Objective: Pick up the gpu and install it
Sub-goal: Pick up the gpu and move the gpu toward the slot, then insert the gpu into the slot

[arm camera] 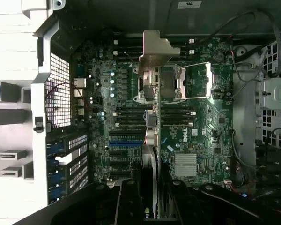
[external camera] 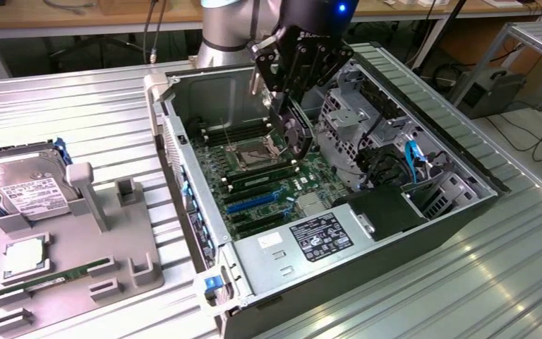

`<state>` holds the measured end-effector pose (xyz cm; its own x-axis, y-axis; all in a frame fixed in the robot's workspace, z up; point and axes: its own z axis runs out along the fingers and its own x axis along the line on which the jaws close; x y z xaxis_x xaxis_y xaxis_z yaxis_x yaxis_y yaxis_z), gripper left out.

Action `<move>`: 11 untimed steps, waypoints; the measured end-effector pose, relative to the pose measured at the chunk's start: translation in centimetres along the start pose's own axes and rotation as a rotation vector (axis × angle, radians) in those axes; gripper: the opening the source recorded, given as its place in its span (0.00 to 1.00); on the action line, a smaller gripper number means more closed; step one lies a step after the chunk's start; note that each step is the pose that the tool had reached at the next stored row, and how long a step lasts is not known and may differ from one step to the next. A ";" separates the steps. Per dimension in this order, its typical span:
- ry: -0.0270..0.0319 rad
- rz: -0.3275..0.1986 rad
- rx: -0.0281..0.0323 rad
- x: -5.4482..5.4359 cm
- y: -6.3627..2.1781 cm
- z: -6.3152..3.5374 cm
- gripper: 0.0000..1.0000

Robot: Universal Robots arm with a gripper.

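Black pincer (external camera: 285, 93) points down, clamping gpu (external camera: 298, 134) edge-on over motherboard (external camera: 273, 189).

the arm (external camera: 222, 30) rises behind the pincer (external camera: 292, 90), and its black wrist (external camera: 320, 15), with a blue light lit, sits directly above it. the pincer points steeply downward. its dark fingers (arm camera: 131, 202) are closed from both sides on the gpu (external camera: 296, 134), which hangs edge-on just below the fingertips, its thin edge between them.
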<state>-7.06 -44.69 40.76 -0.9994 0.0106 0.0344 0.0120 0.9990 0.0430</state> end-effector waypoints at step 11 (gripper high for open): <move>0.0000 0.000 -0.0001 0.0 0.00 0.00 0.26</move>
<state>-7.05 -44.69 40.76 -0.9994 0.0105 0.0344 0.0120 0.9990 0.0431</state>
